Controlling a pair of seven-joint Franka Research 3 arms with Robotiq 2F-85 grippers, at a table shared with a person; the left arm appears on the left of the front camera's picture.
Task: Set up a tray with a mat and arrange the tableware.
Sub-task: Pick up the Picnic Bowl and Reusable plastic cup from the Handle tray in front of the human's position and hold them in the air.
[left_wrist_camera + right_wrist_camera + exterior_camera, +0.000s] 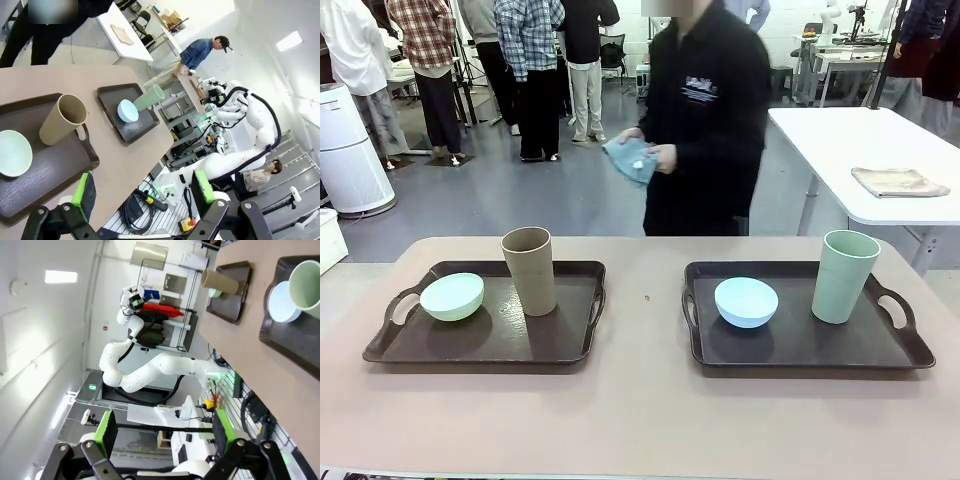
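The tableware stood in two pairs, all of it matte and plain. The pale green bowl (452, 296), small and round, sat at the left end of the left tray (500, 338), with the tall, handleless tan-brown cup (530, 270) upright just beside it on its right. On the right tray (800, 342) the light blue bowl (746, 301) rested left of centre, and the pale green cup (845, 276) stood upright near the right handle, apart from the bowl. Both trays were dark brown with cut-out handles and lay side by side, well apart, on the beige surface (640, 415).

At the far side a person (705, 110) in dark clothing held a folded blue-grey cloth (630, 160) in both hands, above the floor beyond the surface.

The left gripper (142, 189) was released, its green-padded fingers spread wide and empty, back from the near edge of the surface. The right gripper (165, 429) was likewise released and empty, well clear of the trays.
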